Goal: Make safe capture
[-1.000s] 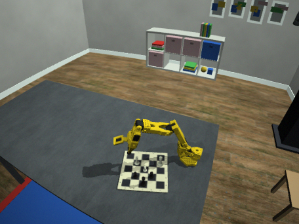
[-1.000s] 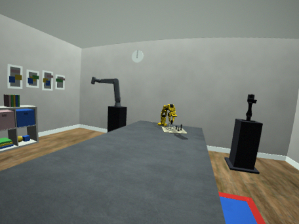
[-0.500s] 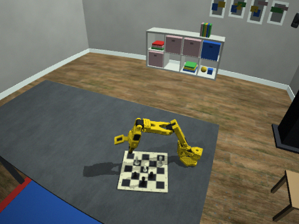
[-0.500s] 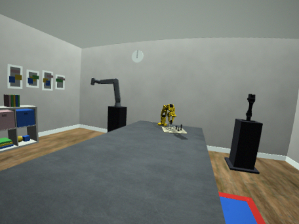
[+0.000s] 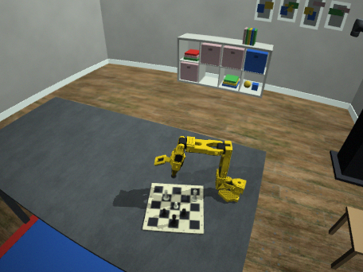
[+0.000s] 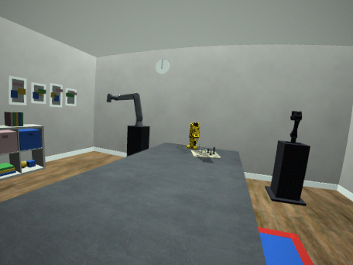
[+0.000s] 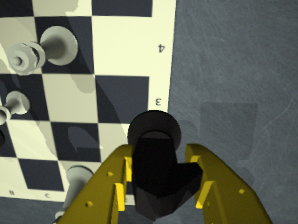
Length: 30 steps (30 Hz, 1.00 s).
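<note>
My gripper (image 5: pixel 173 170) (image 7: pixel 159 150) is shut on a black piece (image 7: pixel 154 130), held upright above the board's E edge. The board (image 5: pixel 145 225) (image 6: pixel 217 156) (image 7: pixel 161 75) lies flat. A white piece (image 5: pixel 165 195) (image 7: pixel 59 46) stands on D4, a white pawn (image 5: pixel 176 205) (image 7: pixel 18 102) on C3, and another white piece (image 5: pixel 195 193) (image 7: pixel 80 176) on D1. Black pieces stand on B4 (image 5: pixel 164 212), B2 (image 5: pixel 184 212) and A3 (image 5: pixel 173 219). The held piece's top is visible between the fingers.
The arm's base (image 5: pixel 231 191) stands on the dark table (image 5: pixel 99 159) (image 6: pixel 135 201), close to the board's rank 1 side. A shelf (image 5: pixel 209 80), a wooden stool (image 5: pixel 356 231) and two other arms on black pedestals (image 6: pixel 138 139) (image 6: pixel 290 170) stand away from the table.
</note>
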Available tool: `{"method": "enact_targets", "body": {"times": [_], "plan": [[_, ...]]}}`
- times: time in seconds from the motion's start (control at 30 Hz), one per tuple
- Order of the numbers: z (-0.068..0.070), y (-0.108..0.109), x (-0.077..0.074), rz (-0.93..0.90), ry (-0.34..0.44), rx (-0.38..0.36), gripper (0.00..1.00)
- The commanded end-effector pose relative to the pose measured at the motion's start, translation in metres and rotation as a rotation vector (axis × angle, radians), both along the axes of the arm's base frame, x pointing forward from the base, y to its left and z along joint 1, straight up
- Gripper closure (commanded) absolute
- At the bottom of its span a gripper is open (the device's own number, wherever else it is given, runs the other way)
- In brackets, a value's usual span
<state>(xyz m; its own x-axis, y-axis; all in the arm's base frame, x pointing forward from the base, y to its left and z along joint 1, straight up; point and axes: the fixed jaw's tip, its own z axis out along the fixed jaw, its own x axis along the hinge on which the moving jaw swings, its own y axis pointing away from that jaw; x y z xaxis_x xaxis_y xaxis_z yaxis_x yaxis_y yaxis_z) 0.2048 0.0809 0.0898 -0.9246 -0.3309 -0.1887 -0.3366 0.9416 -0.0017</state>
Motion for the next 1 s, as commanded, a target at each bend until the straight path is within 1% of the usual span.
{"method": "enact_targets", "body": {"times": [0.0,0.17,0.33,0.67,0.97], "plan": [[0.002,-0.027,-0.014,-0.095,-0.091,0.026,1.0],[0.002,-0.052,-0.027,-0.212,-0.091,0.019,1.0],[0.002,-0.064,-0.033,-0.274,-0.091,0.016,1.0],[0.002,-0.065,-0.034,-0.282,-0.091,0.016,1.0],[0.003,-0.06,-0.034,-0.248,-0.091,0.017,1.0]]}}
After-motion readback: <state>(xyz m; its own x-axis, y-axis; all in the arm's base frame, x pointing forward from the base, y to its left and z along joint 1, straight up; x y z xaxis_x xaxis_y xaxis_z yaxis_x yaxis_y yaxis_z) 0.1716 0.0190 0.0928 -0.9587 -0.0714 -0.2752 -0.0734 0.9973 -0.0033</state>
